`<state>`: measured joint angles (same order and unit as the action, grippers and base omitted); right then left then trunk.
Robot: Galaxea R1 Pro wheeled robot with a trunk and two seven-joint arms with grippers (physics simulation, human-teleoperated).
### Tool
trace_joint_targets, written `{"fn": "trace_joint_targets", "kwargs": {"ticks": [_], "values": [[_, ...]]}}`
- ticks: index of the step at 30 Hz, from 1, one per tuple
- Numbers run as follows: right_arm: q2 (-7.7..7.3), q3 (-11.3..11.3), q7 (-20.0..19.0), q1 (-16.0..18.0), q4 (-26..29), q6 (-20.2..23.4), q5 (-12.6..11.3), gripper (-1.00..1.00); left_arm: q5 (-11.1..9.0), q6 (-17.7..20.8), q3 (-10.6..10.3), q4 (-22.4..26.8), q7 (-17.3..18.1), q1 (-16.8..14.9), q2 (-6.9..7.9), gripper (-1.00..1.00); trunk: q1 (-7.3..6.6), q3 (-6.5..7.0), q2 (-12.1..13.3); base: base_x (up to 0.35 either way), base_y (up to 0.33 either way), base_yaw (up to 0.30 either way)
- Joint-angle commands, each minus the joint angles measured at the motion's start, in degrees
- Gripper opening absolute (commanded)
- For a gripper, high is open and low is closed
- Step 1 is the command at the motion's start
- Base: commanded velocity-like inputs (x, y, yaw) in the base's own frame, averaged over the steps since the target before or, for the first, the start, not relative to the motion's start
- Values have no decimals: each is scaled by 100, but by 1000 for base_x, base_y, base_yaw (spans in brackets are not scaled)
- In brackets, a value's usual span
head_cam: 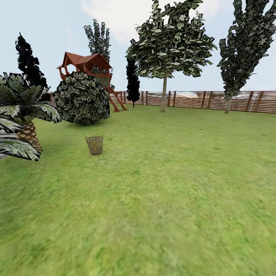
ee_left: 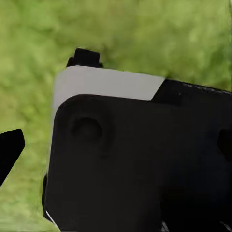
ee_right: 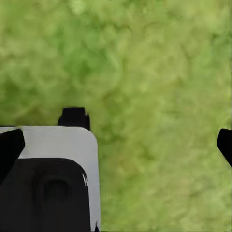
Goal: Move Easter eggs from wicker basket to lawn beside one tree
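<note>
Out on the lawn [head_cam: 165, 184], wide and mottled green, running far back to a brown slat fence [head_cam: 214, 100]. Basket [head_cam: 94, 145] standing upright on the grass, left of centre at middle distance, well apart from everything else; too small and blurred to tell whether any eggs sit inside. Behind it and a touch left, a round leafy bush [head_cam: 81, 98], and behind that a red-roofed play tower [head_cam: 86, 65] with a ladder sloping down to its right. Palm [head_cam: 21, 111] crowding the near left edge, fronds spilling into frame. Dark cypress [head_cam: 133, 82] far back by the fence. Tree [head_cam: 164, 46] with a straight pale trunk and a broad canopy standing far, just right of centre, close before the fence; another tall leafy tree [head_cam: 245, 42] at the far right.

Down at the left wrist: bulky black-and-white robot body [ee_left: 140, 154] blocking most of the grass below, one dark fingertip [ee_left: 10, 150] of the left end effector [ee_left: 121, 150] poking in at the edge, its mate barely a sliver at the opposite edge. Can't tell whether spread or pressed together.

Right wrist: right end effector [ee_right: 118, 145] spread wide, black fingertips [ee_right: 9, 147] at opposite edges, nothing but grass between them, a corner of the white-and-black body [ee_right: 48, 183] beside.
</note>
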<state>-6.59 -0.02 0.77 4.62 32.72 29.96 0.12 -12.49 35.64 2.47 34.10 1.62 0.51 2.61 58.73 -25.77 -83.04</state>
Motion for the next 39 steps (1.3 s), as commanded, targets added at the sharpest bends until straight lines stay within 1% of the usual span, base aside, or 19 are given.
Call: {"fn": "trace_joint_targets", "kwargs": {"ticks": [1,2,3,4,6,7,8,9,10,11,12,13,14,15,18,22,30,36,39], "values": [[-65,-11,29,14,1363,1126,-12,100,-54,825,311,1099,7,10,10,100,0,-8,-4,0,0,0],[-83,-12,43,76,2042,1616,-4,100,-72,1144,462,1745,-42,-2,9,100,0,-8,-4,0,0,0],[-88,-12,59,165,2558,1957,9,100,-84,1353,563,2254,-124,-18,7,100,0,-8,-4,0,0,0],[-70,-3,105,378,3071,2324,45,100,-103,1546,655,2836,-405,-85,5,100,0,-8,-4,0,0,0],[21,5,377,688,3287,2566,120,100,-123,1678,717,3281,-947,-191,3,100,0,-8,-4,0,0,0],[90,8,809,860,3224,2626,151,100,-147,1716,740,3436,-1351,-239,3,100,0,-8,-4,0,0,0],[122,9,1083,930,3172,2645,156,100,-183,1737,748,3493,-1559,-257,3,100,0,-8,-4,0,0,0],[148,16,1259,975,3124,2652,159,100,-264,1759,755,3526,-1694,-268,3,100,0,-8,-4,0,0,0],[186,40,1391,1012,3093,2661,157,100,-473,1805,756,3550,-1808,-278,-2,100,0,-8,-4,0,0,0],[206,54,1420,1026,3092,2666,156,100,-637,1841,747,3560,-1852,-282,0,100,0,-8,-4,0,0,0],[222,64,1428,1034,3092,2668,156,100,-786,1874,739,3564,-1879,-284,1,100,0,-8,-4,0,0,0],[228,67,1426,1037,3092,2669,156,100,-850,1889,733,3563,-1889,-285,1,100,0,-8,-4,0,0,0],[243,74,1411,1043,3089,2671,152,100,-985,1917,719,3553,-1909,-287,2,100,0,-8,-4,0,0,0],[250,72,1375,1046,3090,2672,151,100,-1054,1932,714,3548,-1918,-288,2,100,0,-8,-4,0,0,0],[240,53,1293,1050,3093,2673,152,100,-1133,1934,721,3543,-1923,-289,4,100,0,-8,-4,0,0,0],[237,32,1276,1049,3091,2677,154,100,-1161,1936,728,3509,-1811,-289,7,100,0,-8,-4,105,0,0],[190,-1,1275,1049,3095,2676,146,100,-1172,1905,714,3473,-1690,-289,-38,100,0,-8,-4,293,0,14],[188,-6,1276,1049,3100,2673,146,100,-1156,1900,715,3466,-1369,-289,-35,100,0,-8,-4,341,50,68],[191,0,1276,1049,3100,2669,146,100,-1164,1919,737,3404,-1329,-289,-16,100,0,-8,-4,343,19,30]]}}
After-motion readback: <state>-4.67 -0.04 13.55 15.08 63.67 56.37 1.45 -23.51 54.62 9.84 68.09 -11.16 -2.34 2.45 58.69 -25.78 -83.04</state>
